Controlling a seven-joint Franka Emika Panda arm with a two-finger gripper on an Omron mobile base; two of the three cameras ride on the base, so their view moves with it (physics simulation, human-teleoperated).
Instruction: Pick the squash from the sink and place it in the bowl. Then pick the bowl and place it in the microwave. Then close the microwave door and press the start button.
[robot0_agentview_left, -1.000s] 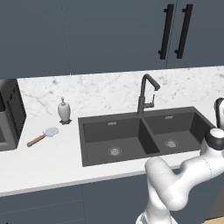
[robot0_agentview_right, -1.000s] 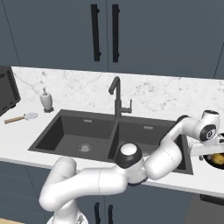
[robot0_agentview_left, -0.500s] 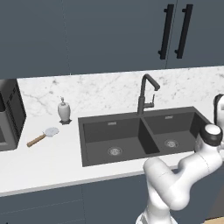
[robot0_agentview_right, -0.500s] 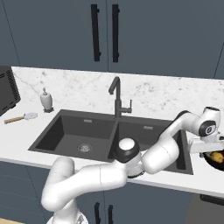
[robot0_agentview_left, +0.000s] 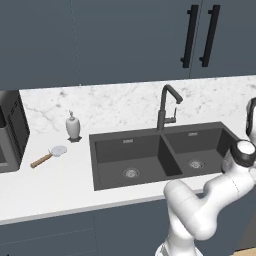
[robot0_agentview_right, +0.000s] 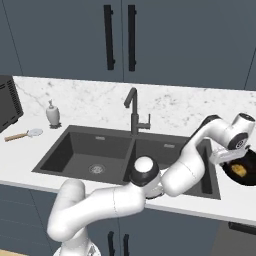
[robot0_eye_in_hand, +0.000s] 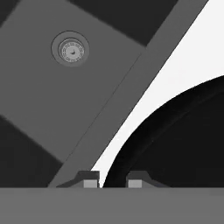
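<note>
Your black bowl (robot0_agentview_right: 244, 172) is held up off the white marble counter (robot0_agentview_right: 165, 107) just right of the sink (robot0_agentview_right: 80, 155), and the small yellow squash (robot0_agentview_right: 239, 170) lies inside it. Both dark sink basins show only their round metal drains (robot0_agentview_left: 131, 173). In the hand view, your gripper (robot0_eye_in_hand: 113, 180) sits right at the bowl's near rim, one fingertip (robot0_eye_in_hand: 91, 179) outside and one inside, jaws closed on the rim. A dark faucet (robot0_agentview_left: 166, 106) rises behind the sink. To the left stand a soap dispenser (robot0_agentview_left: 73, 126), a wooden-handled pizza cutter and a black box appliance (robot0_agentview_left: 12, 131). Dark blue cabinets (robot0_agentview_left: 125, 40) hang above.
</note>
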